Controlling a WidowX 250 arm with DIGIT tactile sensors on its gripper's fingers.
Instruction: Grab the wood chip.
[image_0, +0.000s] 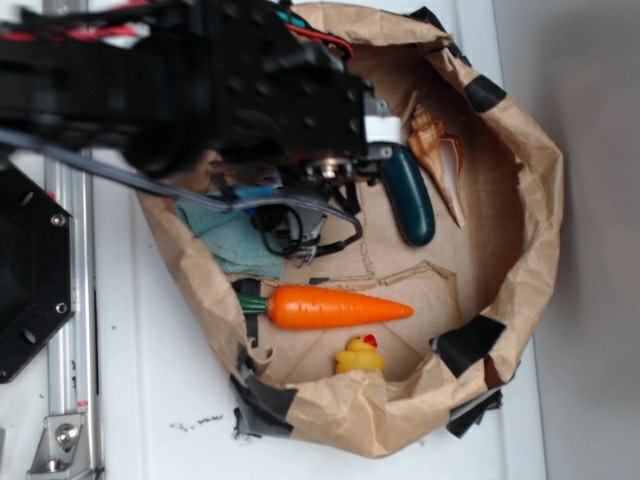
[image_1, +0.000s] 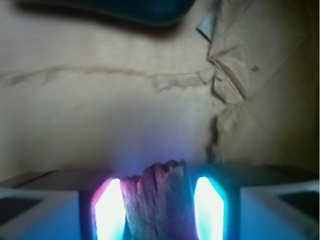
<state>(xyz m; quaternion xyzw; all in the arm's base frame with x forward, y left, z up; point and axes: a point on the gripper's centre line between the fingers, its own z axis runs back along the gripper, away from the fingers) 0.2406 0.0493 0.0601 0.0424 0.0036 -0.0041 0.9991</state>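
In the wrist view the wood chip (image_1: 156, 202), a rough grey-brown piece with streaky grain and a jagged top edge, stands between my two glowing pads (image_1: 109, 210). My gripper (image_1: 159, 205) is shut on it, a pad close against each side. In the exterior view the black arm (image_0: 250, 90) reaches over the brown paper bag (image_0: 535, 200). It hides the fingers and the wood chip there.
A dark green capsule (image_0: 412, 195) lies just right of the arm's end, its underside showing as the capsule (image_1: 125, 10). A striped seashell (image_0: 442, 150), an orange carrot (image_0: 335, 307), a yellow duck (image_0: 360, 355) and a teal cloth (image_0: 235, 240) lie in the bag. A torn paper flap (image_1: 227, 75) rises ahead.
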